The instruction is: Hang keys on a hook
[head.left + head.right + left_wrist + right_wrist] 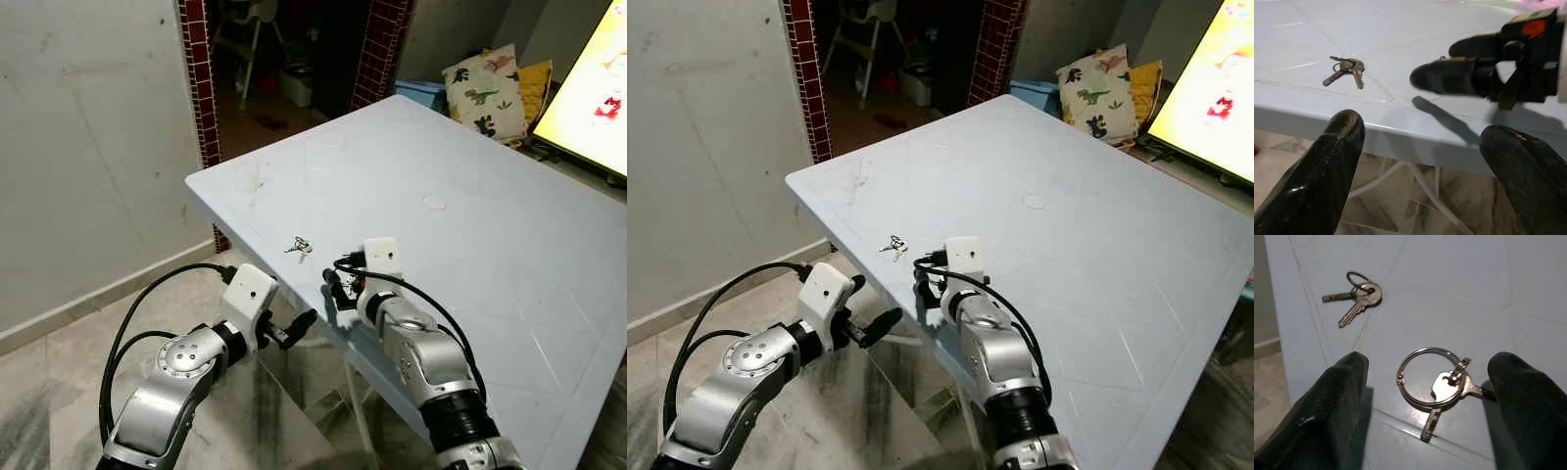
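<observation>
Two sets of keys lie on the pale blue counter (470,245) near its front edge. Right gripper (1427,382): fingers spread wide, straddling the large-ring keys (1442,387), gripping nothing; the small keys (1354,296) lie just beyond. Left gripper (1422,142): fingers apart and empty, just off the counter edge.

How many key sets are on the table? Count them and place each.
2. One small key set lies near the table edge, beyond the right gripper. A large-ring set lies between that gripper's open fingers. Others may be hidden.
</observation>
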Robot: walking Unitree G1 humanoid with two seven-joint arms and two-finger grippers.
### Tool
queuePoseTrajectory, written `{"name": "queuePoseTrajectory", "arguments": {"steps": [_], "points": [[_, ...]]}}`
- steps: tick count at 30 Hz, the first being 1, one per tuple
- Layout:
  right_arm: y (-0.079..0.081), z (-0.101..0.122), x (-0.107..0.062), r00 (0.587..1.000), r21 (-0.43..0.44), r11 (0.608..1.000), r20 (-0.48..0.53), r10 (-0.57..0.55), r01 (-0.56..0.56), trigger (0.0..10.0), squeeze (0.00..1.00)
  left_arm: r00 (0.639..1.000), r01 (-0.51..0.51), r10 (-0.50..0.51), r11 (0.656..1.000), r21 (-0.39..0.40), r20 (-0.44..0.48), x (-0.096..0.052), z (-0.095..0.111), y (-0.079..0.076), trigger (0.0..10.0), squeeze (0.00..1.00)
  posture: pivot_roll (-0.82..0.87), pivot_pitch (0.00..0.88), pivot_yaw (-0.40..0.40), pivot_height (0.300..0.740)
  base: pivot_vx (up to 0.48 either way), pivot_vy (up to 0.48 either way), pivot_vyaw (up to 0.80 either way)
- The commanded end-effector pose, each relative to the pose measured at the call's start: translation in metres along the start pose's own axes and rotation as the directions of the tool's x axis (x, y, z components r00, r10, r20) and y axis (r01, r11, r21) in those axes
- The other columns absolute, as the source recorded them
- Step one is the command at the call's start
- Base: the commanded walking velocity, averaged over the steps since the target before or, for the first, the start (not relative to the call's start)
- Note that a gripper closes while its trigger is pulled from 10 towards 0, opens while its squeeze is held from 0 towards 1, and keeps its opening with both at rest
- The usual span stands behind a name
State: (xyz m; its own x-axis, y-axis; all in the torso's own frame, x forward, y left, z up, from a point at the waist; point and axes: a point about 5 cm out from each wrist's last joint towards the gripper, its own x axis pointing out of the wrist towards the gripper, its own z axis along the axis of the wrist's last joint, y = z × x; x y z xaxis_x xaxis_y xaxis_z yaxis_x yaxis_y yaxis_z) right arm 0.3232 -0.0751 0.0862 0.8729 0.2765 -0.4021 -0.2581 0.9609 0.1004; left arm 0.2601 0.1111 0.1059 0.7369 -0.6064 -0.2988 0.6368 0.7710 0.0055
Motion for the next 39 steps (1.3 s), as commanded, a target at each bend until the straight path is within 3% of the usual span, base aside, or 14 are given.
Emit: {"name": "queuePoseTrajectory", "arguments": {"steps": [1, 11, 39], "points": [[-0.005, 0.000, 0.002, 1.000, -0.003, 1.000, -0.012, -0.020, 0.020, 0.0, 0.00, 1.000, 0.023, -0.023, 0.999, 0.024, 0.021, 0.002, 0.005, -0.006, 10.0, 0.00, 0.09, 0.000, -0.127, 0.740, 0.000, 0.000, 0.00], [-0.017, -0.009, 0.003, 0.997, -0.034, 0.998, -0.056, -0.051, 0.049, 0.0, 0.00, 1.000, 0.013, -0.013, 1.000, 0.006, 0.027, 0.001, 0.004, -0.006, 10.0, 0.00, 0.09, 0.000, -0.133, 0.740, 0.000, 0.000, 0.00], [-0.035, -0.008, 0.000, 0.998, -0.058, 0.996, -0.009, -0.068, 0.068, 0.0, 0.00, 0.999, 0.007, -0.007, 1.000, 0.014, 0.032, 0.003, 0.007, -0.003, 10.0, 0.00, 0.09, 0.000, -0.119, 0.740, 0.000, 0.000, 0.00]]}}
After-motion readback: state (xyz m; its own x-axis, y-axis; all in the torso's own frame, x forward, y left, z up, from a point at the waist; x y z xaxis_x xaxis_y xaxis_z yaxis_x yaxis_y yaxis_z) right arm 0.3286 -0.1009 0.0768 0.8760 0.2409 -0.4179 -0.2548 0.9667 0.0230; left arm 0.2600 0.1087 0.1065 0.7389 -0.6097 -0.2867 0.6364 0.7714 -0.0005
